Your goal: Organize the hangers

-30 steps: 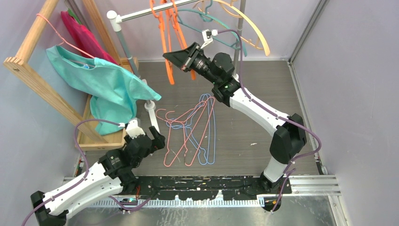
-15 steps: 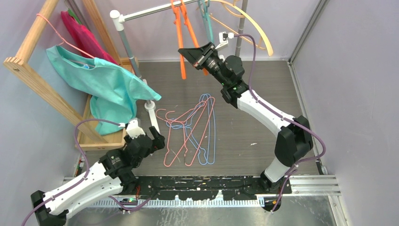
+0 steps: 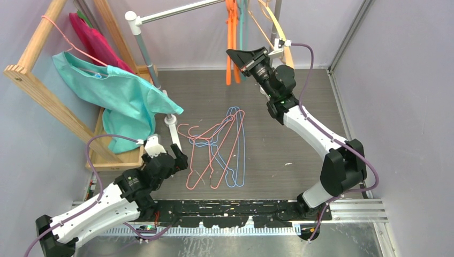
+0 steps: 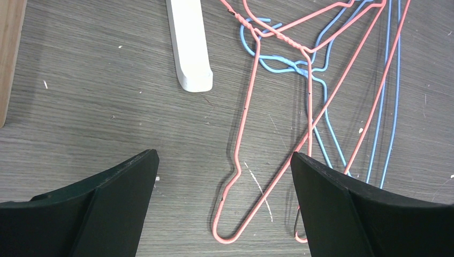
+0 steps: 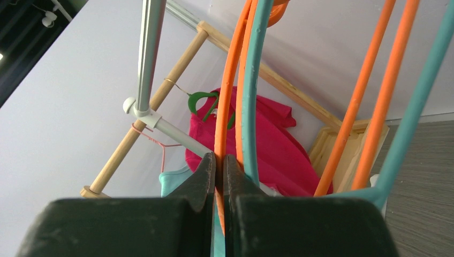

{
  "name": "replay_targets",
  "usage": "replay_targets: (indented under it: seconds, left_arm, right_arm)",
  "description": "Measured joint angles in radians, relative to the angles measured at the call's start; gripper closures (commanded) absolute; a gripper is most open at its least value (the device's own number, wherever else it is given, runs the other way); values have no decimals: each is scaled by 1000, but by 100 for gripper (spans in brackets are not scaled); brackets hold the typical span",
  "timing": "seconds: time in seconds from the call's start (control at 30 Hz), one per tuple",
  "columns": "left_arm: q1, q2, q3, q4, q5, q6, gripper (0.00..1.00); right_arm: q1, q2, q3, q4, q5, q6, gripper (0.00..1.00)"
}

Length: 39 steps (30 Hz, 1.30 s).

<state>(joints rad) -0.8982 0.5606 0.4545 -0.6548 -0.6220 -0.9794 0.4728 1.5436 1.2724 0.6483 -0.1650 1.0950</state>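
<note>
Lying flat, wire hangers [image 3: 214,150] run near-far, hooks leftward.

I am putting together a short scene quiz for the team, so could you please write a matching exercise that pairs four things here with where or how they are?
Things:
1. wire hangers
2. orange hangers
3. teal shirt
4. left gripper

Places or states:
A. hanging on the silver rail
B. open, above the table
C. lying flat on the table
D. hung on the wooden rack

Pairs: 1-C, 2-A, 3-D, 4-B
</note>
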Motion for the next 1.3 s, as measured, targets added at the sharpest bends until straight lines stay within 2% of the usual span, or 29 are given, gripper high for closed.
replay_targets:
  seconds: [0.8,0.83,0.9,1.07,1.3]
  left_arm:
    - [0,3,0,0,-3,0,2]
    - [0,3,0,0,-3,0,2]
    - [0,3,0,0,-3,0,2]
    - [0,3,0,-1,-3,0,2]
    - [0,7,0,-1,-6,0,2]
  right_arm:
    - [-189,-65,-80,32,-11,59,99]
    - [-195,-65,-80,33,-13,60,97]
    - [-201,-65,-80,33,-21,60,82]
    - [-206,-87,-97,12,-20,58,57]
    - [-213,-177,-146,-90,2,7,39]
